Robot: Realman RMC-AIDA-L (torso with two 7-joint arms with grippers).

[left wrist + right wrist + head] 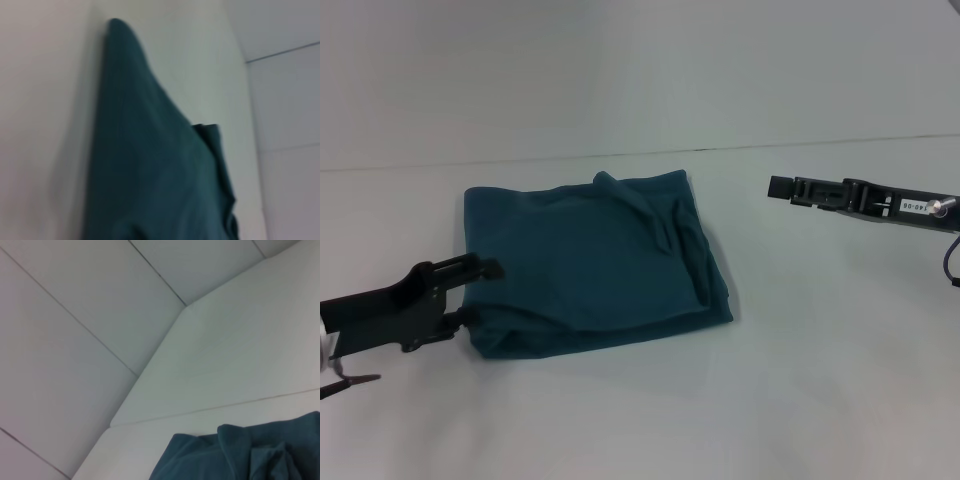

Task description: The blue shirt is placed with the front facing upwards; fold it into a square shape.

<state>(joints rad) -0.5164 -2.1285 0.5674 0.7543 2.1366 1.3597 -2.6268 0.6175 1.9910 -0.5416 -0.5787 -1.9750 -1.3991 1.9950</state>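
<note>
The blue shirt [590, 260] lies on the white table [800, 380] folded into a rough square, plain teal side up, with a ridge of bunched cloth along its right part. My left gripper [480, 292] is at the shirt's left edge, open, one finger lying over the cloth and the other near the front-left corner. Off to the right of the shirt, my right gripper [780, 187] hovers above the table, apart from the cloth. The left wrist view shows the shirt [150, 165] close up. In the right wrist view the shirt's [240, 455] rumpled edge shows.
A thin seam [720, 148] runs across the white surface behind the shirt. Pale panelled surfaces [75, 340] show in the right wrist view. A dark cable [952, 262] hangs at the right edge, below the right arm.
</note>
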